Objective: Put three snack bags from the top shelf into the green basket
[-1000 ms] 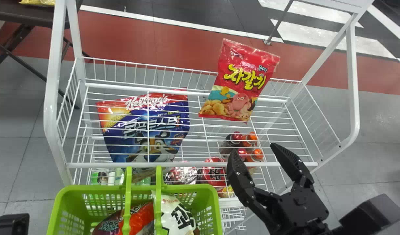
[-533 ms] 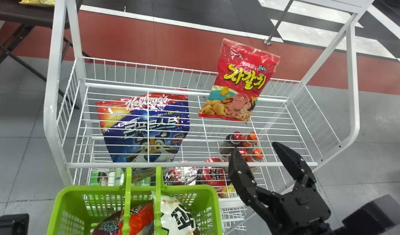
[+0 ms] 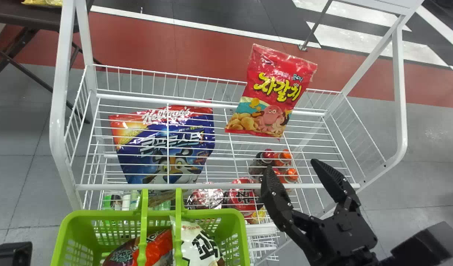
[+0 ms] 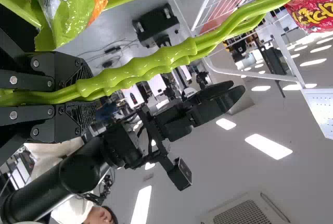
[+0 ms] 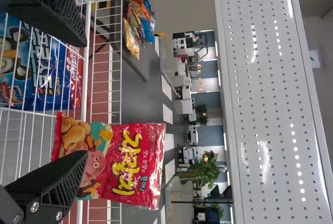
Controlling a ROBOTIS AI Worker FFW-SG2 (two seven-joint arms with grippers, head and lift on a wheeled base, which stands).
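Since the earlier frames, right gripper [image 3: 292, 165] is shifted slightly to the right and forward; green basket [image 3: 211, 213] is nudged a hair left. Red snack bag [image 3: 270, 92] unmoved: it is propped on the top shelf [image 3: 219, 186], leaning at the rear rail.

Step in hand, as judged: approach for the third bag. Two are already in the basket, the white bag [image 3: 198, 244] and the red-and-dark bag [image 3: 156, 245]. Whether more is underneath can't be told.

Right gripper is wide open, nothing held, nothing touched; its tips are placed over the shelf's front right part, well short of the red bag. Left gripper [image 4: 92, 92] is closed on the basket handles [image 4: 171, 60], basket held at the shelf front.

Next move: right gripper to be advanced to the rear, fingers set either side of the bag, then closed gently. Risk: bag could be tipped over the rear rail if pushed. Blue bag [image 3: 163, 147] is seen below the wires, so likely not a target.
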